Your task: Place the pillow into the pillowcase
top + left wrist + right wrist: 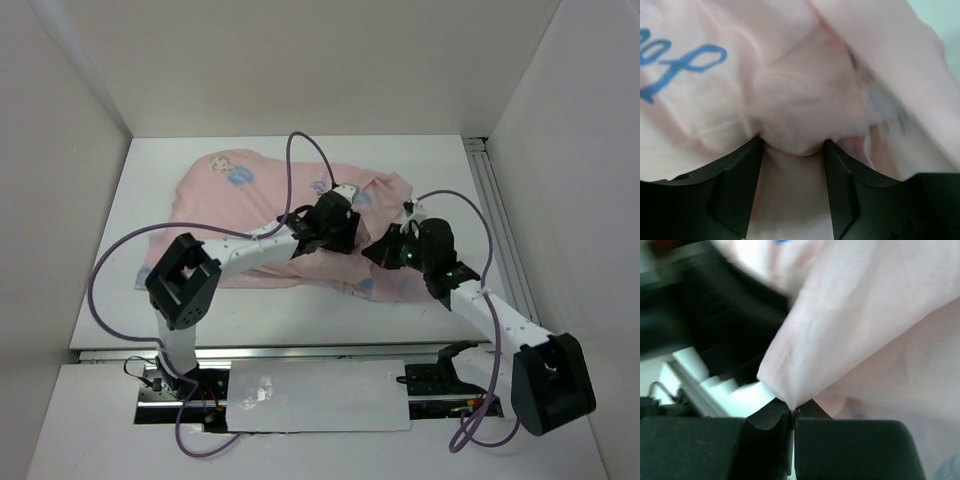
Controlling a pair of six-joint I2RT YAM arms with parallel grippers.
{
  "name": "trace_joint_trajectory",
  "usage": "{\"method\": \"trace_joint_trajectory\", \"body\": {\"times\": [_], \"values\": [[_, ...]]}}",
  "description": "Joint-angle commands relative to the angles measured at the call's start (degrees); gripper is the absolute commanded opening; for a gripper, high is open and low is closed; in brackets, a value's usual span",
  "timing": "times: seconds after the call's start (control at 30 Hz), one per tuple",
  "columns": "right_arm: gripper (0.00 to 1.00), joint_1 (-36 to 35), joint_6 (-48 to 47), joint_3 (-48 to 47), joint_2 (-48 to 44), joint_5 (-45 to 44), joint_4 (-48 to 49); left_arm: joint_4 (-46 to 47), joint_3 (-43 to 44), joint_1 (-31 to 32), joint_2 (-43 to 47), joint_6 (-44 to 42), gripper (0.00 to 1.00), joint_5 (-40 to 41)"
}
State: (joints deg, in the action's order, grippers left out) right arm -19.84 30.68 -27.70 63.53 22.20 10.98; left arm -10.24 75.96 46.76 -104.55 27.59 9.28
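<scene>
At the near edge of the table (330, 318), the two arm bases are seen bolted side by side, both arms reaching forward onto the pillowcase (240, 215).

The right gripper (792, 411) is found closest in, at the right near part of the fabric. Its fingers are closed fully together, and a pale pink fold of the pillowcase is pinched between the tips and drawn up from them.

Just beyond and to the left, the left gripper (792, 144) is pressed down into the middle right of the pillowcase. Its fingers (740, 190) are still open and closing on a thick wad of pink fabric, which lies between them and is not yet gripped. Blue script lettering (675, 62) is noted on the cloth beside it.

The pillowcase is spread rumpled across the centre of the table, pink side up, with a small printed figure (236, 170) near its far left edge. Whether the pillow lies inside cannot be told.
</scene>
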Motion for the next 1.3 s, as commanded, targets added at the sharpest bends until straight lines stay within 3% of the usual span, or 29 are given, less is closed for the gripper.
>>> {"method": "trace_joint_trajectory", "body": {"times": [0.0,0.1,0.3,0.43,0.5,0.57,0.63,0.67,0.73,0.77,0.9,0.93,0.97,1.0,1.03,1.13,1.27], "values": [[0.00,3.9,-0.2,-6.7,-6.5,11.8,-6.4,-2.1,6.7,-2.2,-10.2,2.2,0.63,3.0],[0.00,6.7,-0.7,-11.0,-9.5,16.8,-10.1,-3.6,10.3,-5.1,-16.3,4.1,0.59,1.4],[0.00,11.6,-2.1,-17.3,-10.1,19.3,-11.2,-2.2,10.3,-6.8,-18.3,4.7,0.56,-2.1],[0.00,12.8,-3.3,-19.1,-8.7,13.9,-13.2,2.2,5.3,-6.8,-11.0,2.8,0.56,-4.4],[0.00,13.3,-4.5,-19.7,-7.4,10.9,-15.0,3.5,2.0,-6.8,-3.7,1.0,0.48,-5.7],[0.13,13.3,-5.4,-19.7,-5.1,9.5,-17.1,5.5,-0.3,-6.8,1.7,-0.3,0.24,-6.5],[0.35,13.3,-7.6,-21.2,-3.2,7.6,-20.1,6.8,-3.3,-6.2,8.9,-1.7,0.01,-7.2],[0.54,13.3,-8.4,-21.2,-1.8,7.6,-22.4,6.8,-4.0,-6.2,11.0,-2.2,0.00,-7.8],[0.65,13.3,-10.6,-21.8,-0.7,9.3,-23.9,7.3,-5.7,-4.9,16.0,-2.7,0.00,-8.4],[0.80,13.3,-11.2,-21.8,-0.7,10.2,-23.9,7.3,-6.3,-4.9,17.3,-3.3,0.00,-8.4],[0.81,13.9,-11.9,-20.0,-2.0,12.7,-22.3,7.3,-8.1,-3.6,21.2,-3.3,0.04,-8.4],[0.76,13.9,-11.9,-18.7,-2.0,12.7,-21.5,7.3,-9.2,-3.1,21.8,-4.1,0.07,-9.3],[0.74,13.9,-11.3,-18.7,-2.5,12.7,-20.7,7.9,-9.8,-3.1,22.4,-4.7,0.14,-10.1],[0.71,13.9,-11.3,-18.7,-2.5,12.7,-20.7,8.0,-10.5,-3.1,22.9,-5.4,0.33,-10.8],[0.64,13.9,-11.3,-18.7,-2.5,13.2,-20.7,8.0,-10.5,-3.1,22.9,-5.4,0.39,-11.6],[0.64,13.9,-11.3,-17.7,-1.4,15.0,-20.7,6.5,-9.4,-3.1,21.8,-6.1,0.53,-11.6],[0.67,13.9,-11.9,-17.1,-0.8,15.6,-23.1,5.1,-8.2,-2.6,20.4,-6.7,0.63,-12.2]]}}
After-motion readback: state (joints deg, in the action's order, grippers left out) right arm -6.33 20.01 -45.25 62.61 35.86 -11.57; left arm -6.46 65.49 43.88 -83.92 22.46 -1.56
